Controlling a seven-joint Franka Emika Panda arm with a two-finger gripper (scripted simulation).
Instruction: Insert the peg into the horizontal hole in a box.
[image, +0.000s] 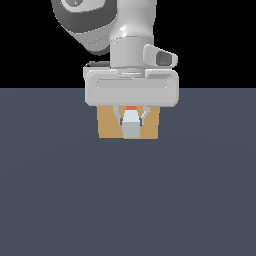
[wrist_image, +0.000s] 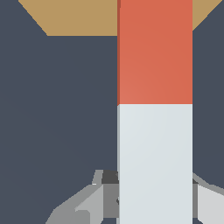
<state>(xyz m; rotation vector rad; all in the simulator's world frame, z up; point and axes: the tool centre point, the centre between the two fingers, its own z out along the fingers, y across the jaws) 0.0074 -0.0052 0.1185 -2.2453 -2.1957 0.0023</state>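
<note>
Peg (wrist_image: 155, 109) sits clamped between the fingers of the gripper (image: 130, 119) at its pale half — orange-red half pointing toward the box (image: 107, 125). In the exterior view the gripper hangs directly in front of the tan face, hiding its centre.

Exterior faces the arm; wrist close along peg (wrist_image: 155, 109)

The peg (wrist_image: 155, 109) looks smooth and matt, its orange-red and pale halves flat like painted plastic; the box (image: 107, 125) a dull tan, cardboard-like; the gripper (image: 130, 119) casing slightly glossy white plastic
</note>
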